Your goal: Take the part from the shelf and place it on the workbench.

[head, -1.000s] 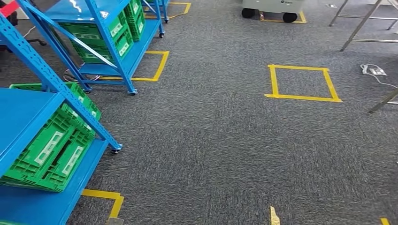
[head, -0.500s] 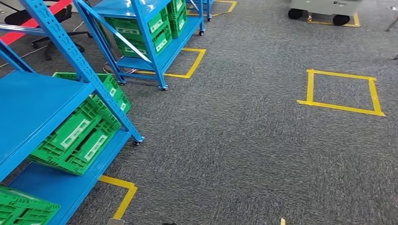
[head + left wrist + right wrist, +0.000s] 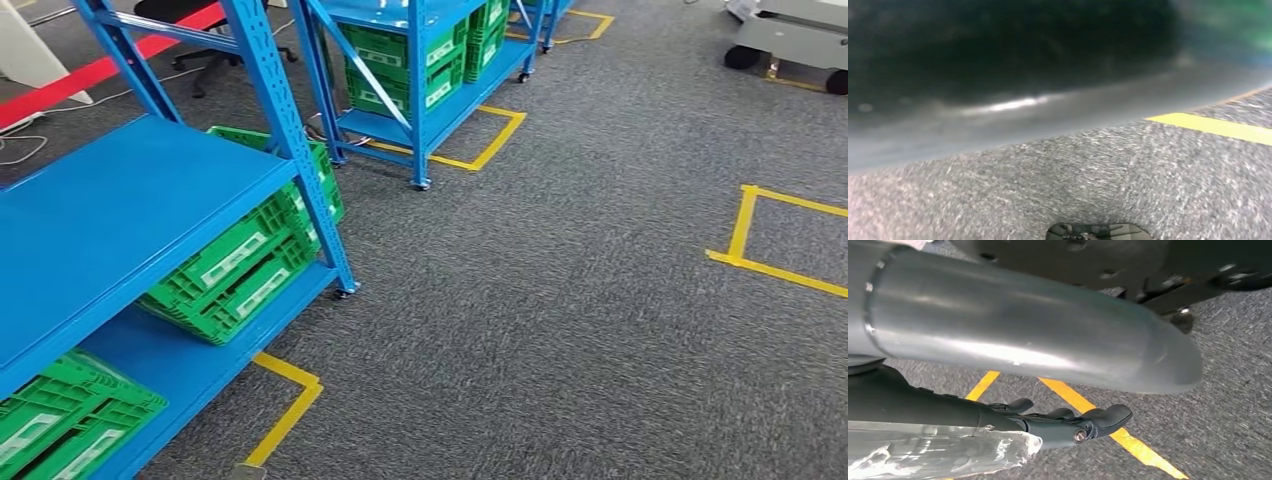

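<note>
At the right wrist, fingers dark, stretched out nearly straight and apart, grasping nothing. Right hand released, hanging over grey carpet crossed by yellow tape. Clear wrap bound around the arm behind the hand.

Left hand seen as a blurred dark-grey mass over carpet; finger state: cannot tell.

Landmark: near shelf, blue, on castors, seen in the head view.
- Under its bare middle deck: green crate, tilted, on the lowest deck.
- Same deck, nearer the camera: second crate.
- Behind its upright: third crate, partly hidden.
- On the carpet beside its foot: tape corner.
- Beyond it: far shelf, blue, loaded with stacked crates.
- Behind it: red strip and chair base.
- Well apart, across the carpet: tape square and wheeled cart.

Part: location cannot be told; crate interiors hidden from this angle.
</note>
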Tool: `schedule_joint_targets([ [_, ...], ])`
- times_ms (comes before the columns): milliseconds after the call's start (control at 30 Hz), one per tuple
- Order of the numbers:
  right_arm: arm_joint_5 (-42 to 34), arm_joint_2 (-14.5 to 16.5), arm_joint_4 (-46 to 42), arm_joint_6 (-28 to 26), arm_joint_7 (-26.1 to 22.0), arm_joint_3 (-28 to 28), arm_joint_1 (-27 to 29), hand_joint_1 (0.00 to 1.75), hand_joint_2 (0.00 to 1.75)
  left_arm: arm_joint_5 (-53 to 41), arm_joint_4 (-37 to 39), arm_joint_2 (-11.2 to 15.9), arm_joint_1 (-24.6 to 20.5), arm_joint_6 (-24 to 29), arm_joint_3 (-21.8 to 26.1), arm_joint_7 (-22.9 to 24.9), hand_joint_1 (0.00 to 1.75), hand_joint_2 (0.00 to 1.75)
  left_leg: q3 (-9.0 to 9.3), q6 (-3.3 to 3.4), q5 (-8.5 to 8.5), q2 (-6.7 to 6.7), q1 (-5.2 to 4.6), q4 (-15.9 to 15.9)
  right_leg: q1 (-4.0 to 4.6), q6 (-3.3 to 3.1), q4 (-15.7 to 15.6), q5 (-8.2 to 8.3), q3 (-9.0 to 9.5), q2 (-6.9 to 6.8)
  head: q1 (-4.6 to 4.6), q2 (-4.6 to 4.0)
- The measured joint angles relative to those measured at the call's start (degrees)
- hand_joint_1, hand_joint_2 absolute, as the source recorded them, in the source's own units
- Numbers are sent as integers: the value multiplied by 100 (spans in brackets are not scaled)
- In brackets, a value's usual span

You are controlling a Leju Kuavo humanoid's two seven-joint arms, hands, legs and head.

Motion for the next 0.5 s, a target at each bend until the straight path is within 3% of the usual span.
schedule_joint_targets([
  [67,0,-4,0,-1,0,-1,0,0,0,1,0,-2,7,0,8,-3,0,0,33,-36,-22,-158,21,10,-35,27,-624,473,202,86,0,0],
  [133,1,-7,0,1,0,-1,-3,0,0,1,0,-2,-3,0,13,-8,0,0,30,-102,-51,-298,24,48,-76,34,-1277,736,481,332,7,0],
  [200,2,-7,0,2,2,-1,-11,0,0,1,1,-2,-3,0,14,-13,0,0,-13,-179,-47,-412,31,72,-75,-21,-1460,720,590,451,9,0],
  [267,2,-6,-1,2,2,-2,-17,0,0,1,1,3,20,1,17,-17,0,0,-48,-243,-44,-465,49,81,-71,-116,-1476,729,616,339,4,0],
  [333,2,-6,-2,1,-2,-2,-13,0,0,-8,1,8,24,5,20,-22,0,0,-171,-299,-209,-243,44,326,-76,-203,-1499,736,629,200,-43,0],
  [400,3,-7,-2,2,-3,-2,3,0,0,-22,1,7,3,10,21,-26,0,0,-499,-340,-557,61,44,995,-54,-264,-1505,718,636,30,-89,0],
  [467,5,-7,-2,5,-2,-2,15,0,0,-32,1,7,-1,13,23,-26,0,0,-806,-350,-761,155,52,1608,-26,-294,-1505,695,644,-146,-92,0],
  [500,7,-7,-2,5,-2,-2,13,0,0,-41,1,7,8,14,26,-30,0,0,-836,-339,-713,169,52,1666,-14,-301,-1504,684,654,-221,-93,0],
])
